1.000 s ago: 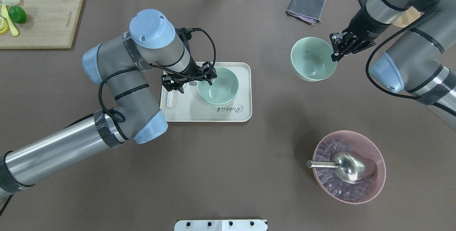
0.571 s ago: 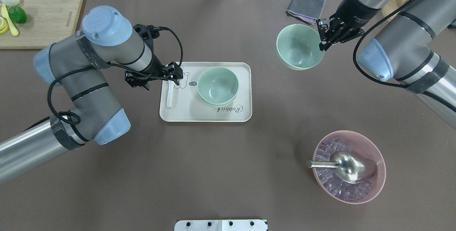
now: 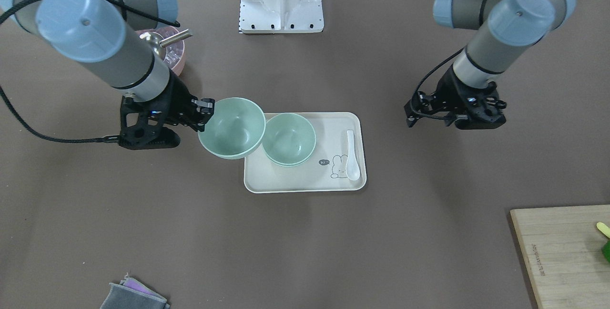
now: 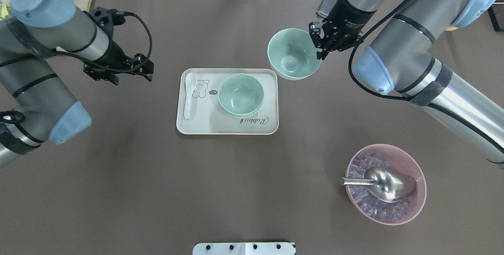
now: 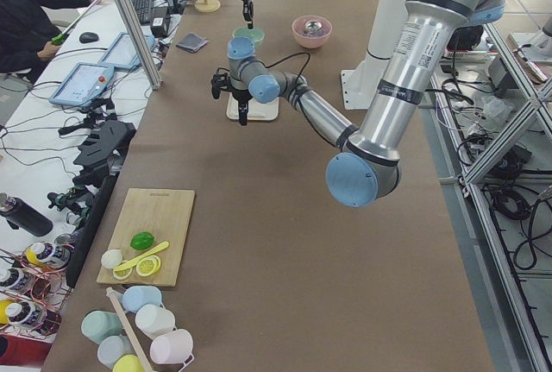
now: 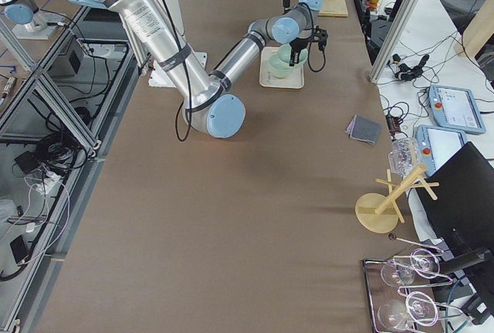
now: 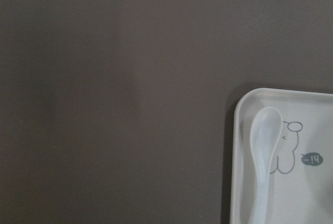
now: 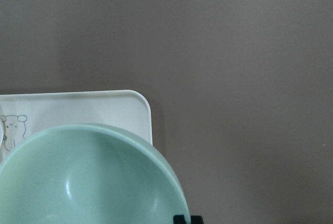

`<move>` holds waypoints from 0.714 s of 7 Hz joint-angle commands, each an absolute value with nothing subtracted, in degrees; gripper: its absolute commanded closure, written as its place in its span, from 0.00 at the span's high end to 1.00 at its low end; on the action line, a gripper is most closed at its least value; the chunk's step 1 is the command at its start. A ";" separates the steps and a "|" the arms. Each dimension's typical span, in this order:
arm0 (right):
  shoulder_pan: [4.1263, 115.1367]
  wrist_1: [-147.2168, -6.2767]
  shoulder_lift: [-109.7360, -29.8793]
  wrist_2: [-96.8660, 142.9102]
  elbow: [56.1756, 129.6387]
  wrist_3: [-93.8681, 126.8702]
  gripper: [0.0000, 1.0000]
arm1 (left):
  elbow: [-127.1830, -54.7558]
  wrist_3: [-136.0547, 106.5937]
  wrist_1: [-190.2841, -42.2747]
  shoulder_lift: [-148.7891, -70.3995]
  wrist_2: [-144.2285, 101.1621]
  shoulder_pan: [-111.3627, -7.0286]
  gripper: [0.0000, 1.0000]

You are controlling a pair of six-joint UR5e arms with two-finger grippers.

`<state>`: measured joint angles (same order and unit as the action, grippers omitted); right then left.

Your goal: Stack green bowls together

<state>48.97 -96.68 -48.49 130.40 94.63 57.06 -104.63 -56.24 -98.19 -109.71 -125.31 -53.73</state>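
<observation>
The right gripper pinches a green bowl by its rim, its jaws closed on the wall at the side of the bowl that faces away from the tray. The bowl hangs mouth up, clear of the table, over the tray's far right corner. In the right wrist view it fills the lower left, with that corner showing just past its edge. From across the table the bowl looks just beside the other two bowls, and whether it touches them cannot be told.

Those two sit nested, one inside the other, on the right half of the tray, upright. A white spoon lies along the tray's left side, next to a printed rabbit.

The left gripper hangs above bare table to the left of the tray, well apart from every bowl. Its jaws stand spread with nothing between them. Its wrist camera sees only the tray's corner and the spoon.

A pink bowl of ice with a metal scoop stands near the robot's right, well apart from the tray. A folded cloth and a cutting board lie at the far corners.
</observation>
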 commanded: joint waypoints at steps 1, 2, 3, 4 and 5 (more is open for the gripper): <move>45.71 -93.02 -45.19 128.41 90.03 59.84 0.00 | -106.70 -53.61 -98.17 -106.96 -126.12 -55.81 0.97; 44.40 -89.68 -44.83 127.80 88.00 62.03 0.00 | -106.70 -53.61 -98.09 -106.96 -126.12 -55.81 0.97; 43.60 -89.30 -44.56 127.62 87.80 62.22 0.00 | -106.61 -53.61 -98.17 -106.96 -126.12 -55.81 0.97; 42.81 -89.30 -43.26 127.10 86.85 62.31 0.00 | -106.52 -53.61 -98.17 -106.96 -126.12 -55.81 0.97; 42.02 -89.30 -42.29 125.87 85.88 62.40 0.00 | -106.44 -53.61 -98.17 -106.96 -126.12 -55.81 0.97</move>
